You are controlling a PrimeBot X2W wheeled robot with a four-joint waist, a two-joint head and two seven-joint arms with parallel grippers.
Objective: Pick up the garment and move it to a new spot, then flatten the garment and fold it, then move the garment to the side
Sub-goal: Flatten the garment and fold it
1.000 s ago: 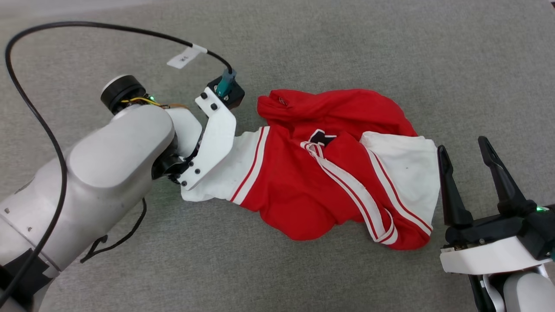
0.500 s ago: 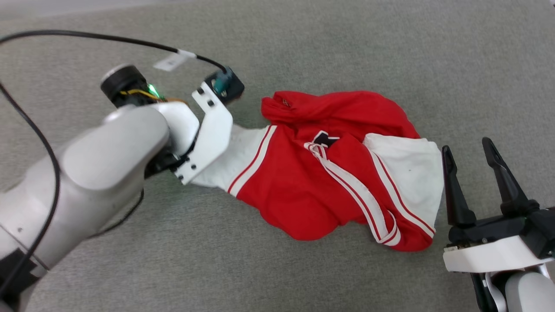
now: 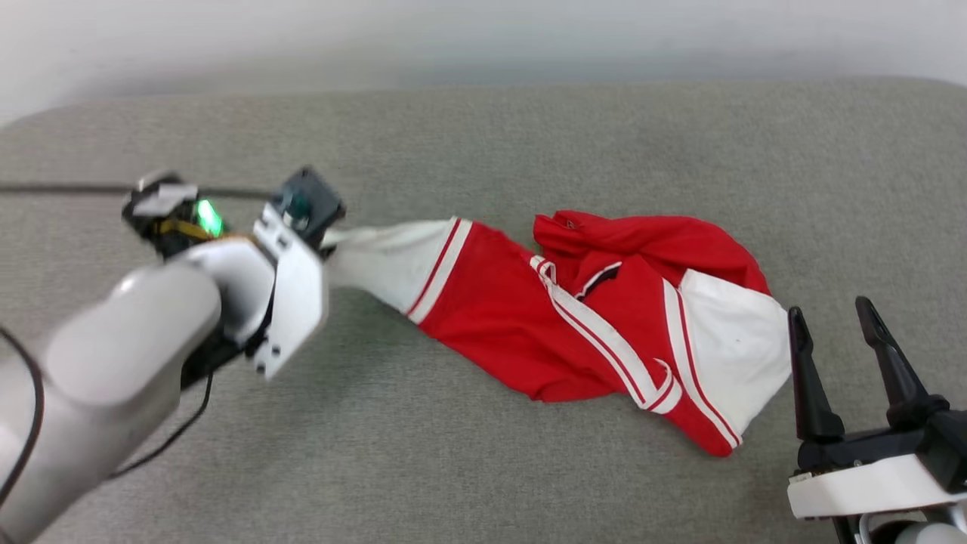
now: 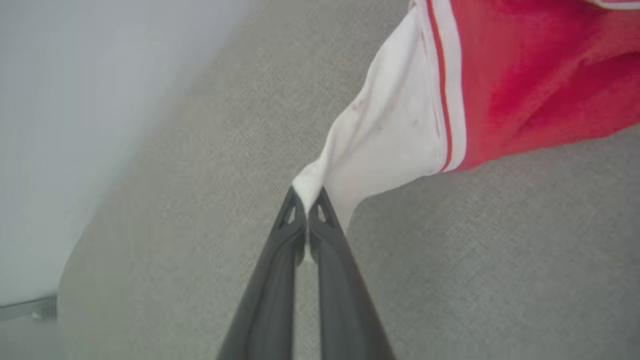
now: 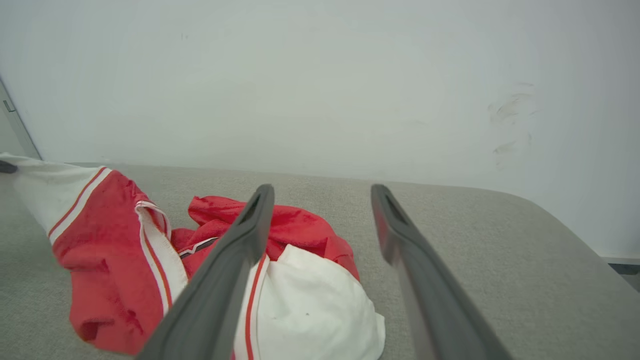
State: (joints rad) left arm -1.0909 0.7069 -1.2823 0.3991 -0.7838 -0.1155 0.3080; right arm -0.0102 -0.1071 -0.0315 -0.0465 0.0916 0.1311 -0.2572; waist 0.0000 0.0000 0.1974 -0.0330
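Observation:
The garment (image 3: 521, 332), a red jersey with white sleeves and striped trim, lies crumpled on the grey surface and is stretched out toward the left. My left gripper (image 4: 306, 197) is shut on the tip of one white sleeve (image 4: 390, 135), which is pulled taut and lifted a little; in the head view the left gripper (image 3: 332, 240) is mostly hidden behind its white wrist bracket. The right gripper (image 3: 829, 310) stands open just right of the other white sleeve (image 3: 733, 347), apart from it. In the right wrist view the right gripper (image 5: 322, 189) is open, with the garment (image 5: 100, 250) beyond its left finger.
The grey padded surface (image 3: 529, 151) ends at a rounded far edge below a white wall (image 3: 483, 38). A black cable (image 3: 75, 189) runs along my left arm. The surface's left edge and a strip of floor (image 4: 25, 310) appear in the left wrist view.
The head camera has tilted up, bringing the wall into view. My left gripper has pulled the white sleeve to the left, stretching the garment out. The right gripper stays open.

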